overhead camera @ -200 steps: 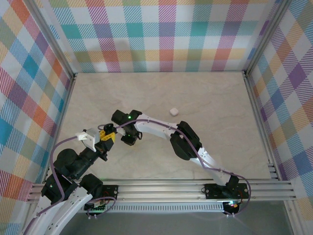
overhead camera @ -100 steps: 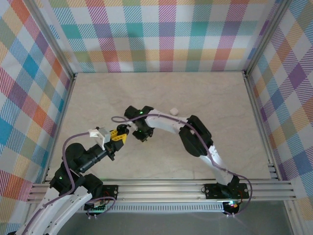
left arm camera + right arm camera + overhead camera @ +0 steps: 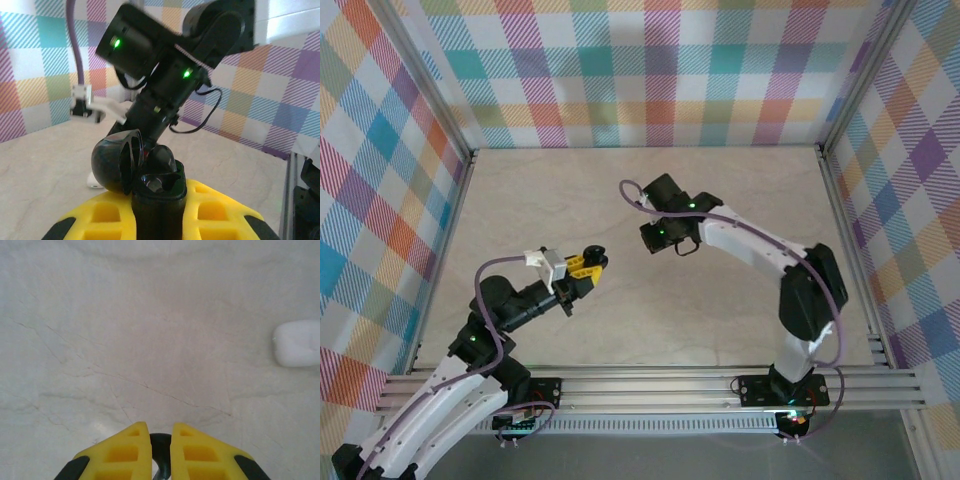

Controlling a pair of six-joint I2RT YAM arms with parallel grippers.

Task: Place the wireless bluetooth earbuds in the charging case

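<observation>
Top external shows us the left end effector (image 3: 590, 262) held over the pale marbled surface (image 3: 750, 190), its yellow fingers clamped on a black charging case (image 3: 159, 197). From the left wrist we see that case upright with its lid (image 3: 116, 162) swung open to the left; what lies in its sockets is too dark for us to tell. Directly beyond it the right arm (image 3: 165, 75) looms with two green lights, blocking much of the checked wall (image 3: 30, 75). A white case (image 3: 92, 181) rests on the surface, half hidden behind the open lid. The right end effector (image 3: 658, 238) hangs apart from the left one, farther back and to the right. The right wrist view has its fingers drawn nearly together above bare surface; something dark sits in the slit, and we cannot tell what. The white case (image 3: 297, 343) lies at that view's right edge, well apart from the fingers.
</observation>
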